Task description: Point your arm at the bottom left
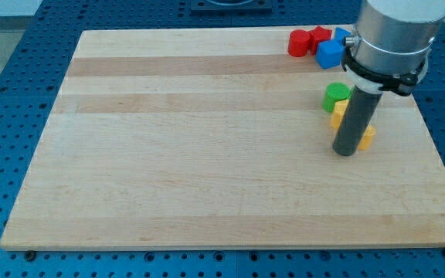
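My tip [345,152] rests on the wooden board [207,154] at the view's right, below the middle height. It stands just left of a yellow block [368,137] and just below another yellow block [338,113], both partly hidden by the rod. A green block [335,96] sits above them. At the view's top right lie a red cylinder [299,42], a red block [319,35], a blue cube [330,54] and another blue block [342,35], partly hidden by the arm.
The arm's grey body [392,35] covers the board's top right corner. A blue perforated table [6,116] surrounds the board on all sides.
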